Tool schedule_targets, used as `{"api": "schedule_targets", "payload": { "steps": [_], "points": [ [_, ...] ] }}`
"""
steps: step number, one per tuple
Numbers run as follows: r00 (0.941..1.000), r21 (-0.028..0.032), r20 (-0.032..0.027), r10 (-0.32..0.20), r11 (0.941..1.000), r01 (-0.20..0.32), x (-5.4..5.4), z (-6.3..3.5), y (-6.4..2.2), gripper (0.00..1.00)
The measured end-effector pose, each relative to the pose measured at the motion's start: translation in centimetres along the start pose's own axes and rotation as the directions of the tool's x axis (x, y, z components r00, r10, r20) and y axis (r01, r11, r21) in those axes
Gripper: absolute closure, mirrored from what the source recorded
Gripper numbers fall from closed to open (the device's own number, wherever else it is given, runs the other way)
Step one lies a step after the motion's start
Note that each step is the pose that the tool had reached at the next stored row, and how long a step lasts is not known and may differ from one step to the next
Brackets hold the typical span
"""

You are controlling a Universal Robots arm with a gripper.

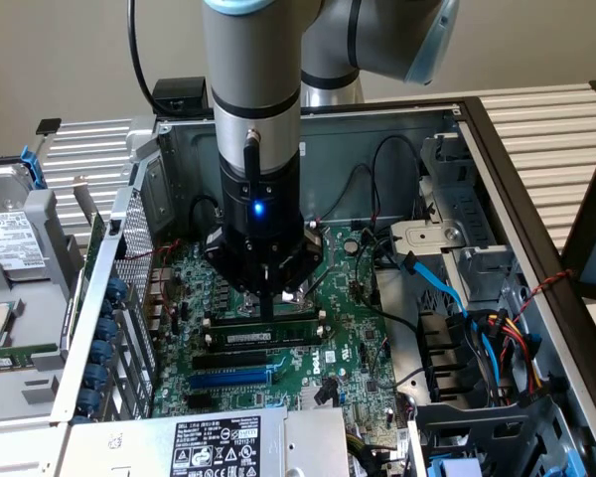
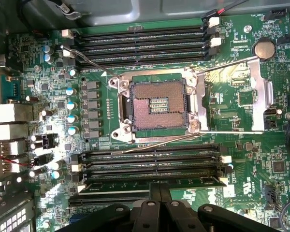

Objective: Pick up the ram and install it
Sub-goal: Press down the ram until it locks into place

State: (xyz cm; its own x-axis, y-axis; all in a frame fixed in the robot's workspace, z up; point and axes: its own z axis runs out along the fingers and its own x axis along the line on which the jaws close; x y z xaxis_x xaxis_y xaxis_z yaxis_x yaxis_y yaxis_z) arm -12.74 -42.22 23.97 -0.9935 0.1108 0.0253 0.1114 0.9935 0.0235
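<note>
The ram [image 1: 278,338], a thin green stick with a white label, stands on edge in one of the long black slots [image 1: 228,359] in front of the processor socket [image 2: 157,104]. In the wrist view the ram [image 2: 121,185] runs along a slot right at my fingertips. My gripper [image 1: 268,310] hangs straight down over the middle of the stick, its fingers shut together with nothing between them. The gripper [image 2: 159,191] tips sit at the ram's top edge; whether they press on it I cannot tell.
The motherboard [image 1: 348,338] lies in an open computer case [image 1: 497,169]. A blue expansion slot [image 1: 233,379] lies nearer the camera than the ram. Cables [image 1: 447,288] and a drive cage stand at the exterior view's right, the power supply [image 1: 219,442] in front. More empty slots [image 2: 140,46] lie beyond the socket.
</note>
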Motion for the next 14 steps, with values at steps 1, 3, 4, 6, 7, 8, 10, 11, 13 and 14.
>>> {"api": "schedule_targets", "payload": {
  "steps": [1, 3, 4, 6, 7, 8, 10, 11, 13, 14],
  "points": [
    [1.0, -0.0001, 0.0, -0.001, 1.0, 0.001, 0.0, -0.06, 0.0, 0.89],
    [1.0, -0.0007, -0.0002, -0.003, 1.0, 0.003, 0.0, -0.19, 0.0, 0.89],
    [1.0, -0.0022, -0.0003, -0.003, 1.0, 0.003, 0.0, -0.2, 0.0, 0.89],
    [1.0, -0.0093, -0.0011, -0.004, 0.9999, 0.004, -0.02, -0.2, -0.11, 0.89],
    [1.0, -0.011, -0.0013, -0.005, 0.9999, 0.005, -0.02, -0.21, -0.17, 0.89],
    [1.0, -0.0116, -0.0013, -0.006, 0.9999, 0.006, -0.02, -0.21, -0.18, 0.89],
    [1.0, -0.0118, -0.0014, -0.006, 0.9999, 0.006, -0.02, -0.2, -0.17, 0.89],
    [1.0, -0.0118, -0.0014, -0.006, 0.9999, 0.006, -0.02, -0.21, -0.18, 0.89],
    [1.0, -0.0117, -0.0014, -0.006, 0.9999, 0.006, -0.02, -0.21, -0.18, 0.89],
    [1.0, -0.0117, -0.0015, -0.006, 0.9999, 0.006, -0.02, -0.21, -0.18, 0.89]
  ]
}}
